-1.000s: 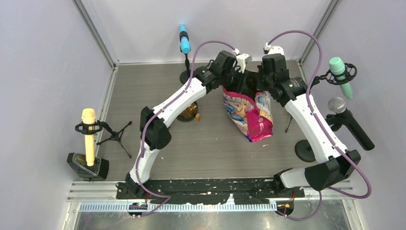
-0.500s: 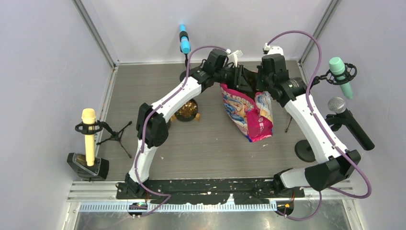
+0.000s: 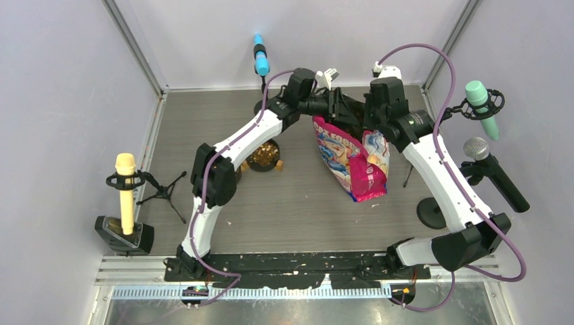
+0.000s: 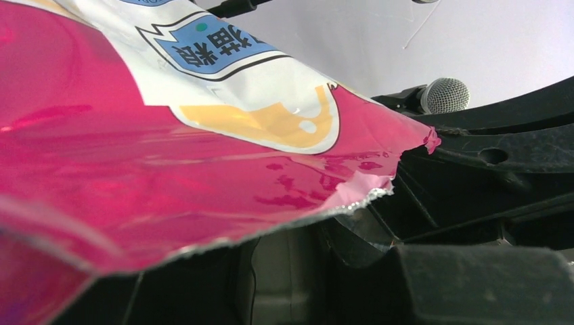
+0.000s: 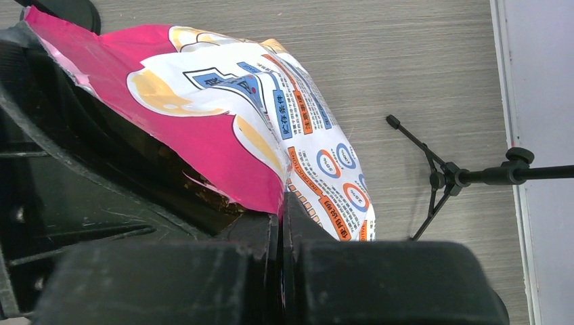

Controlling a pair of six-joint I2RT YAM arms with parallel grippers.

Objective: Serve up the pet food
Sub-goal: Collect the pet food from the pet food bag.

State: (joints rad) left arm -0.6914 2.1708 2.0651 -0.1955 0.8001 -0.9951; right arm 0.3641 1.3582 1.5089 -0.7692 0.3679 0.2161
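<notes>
The pink, white and blue bag (image 3: 352, 161) hangs above the table, its torn mouth facing up and back. My right gripper (image 3: 370, 123) is shut on the bag's right top corner; in the right wrist view its jaws (image 5: 281, 227) pinch the pink film (image 5: 223, 135). Brown pet food (image 5: 203, 191) shows just inside the mouth. My left gripper (image 3: 336, 103) reaches in at the mouth from the left. In its wrist view the bag's torn rim (image 4: 291, 217) covers its fingertips. More pet food fills a small black bowl (image 3: 264, 156) left of the bag.
Microphones on stands ring the table: blue (image 3: 260, 59) at the back, yellow (image 3: 126, 193) at the left, green (image 3: 482, 101) and grey (image 3: 493, 169) at the right. A small tripod (image 3: 164, 193) stands at the left, another stand (image 5: 440, 179) right of the bag.
My left arm has swung its wrist leftward and back, and the bag's left top edge has shifted slightly left with it. The right arm has hardly moved.
</notes>
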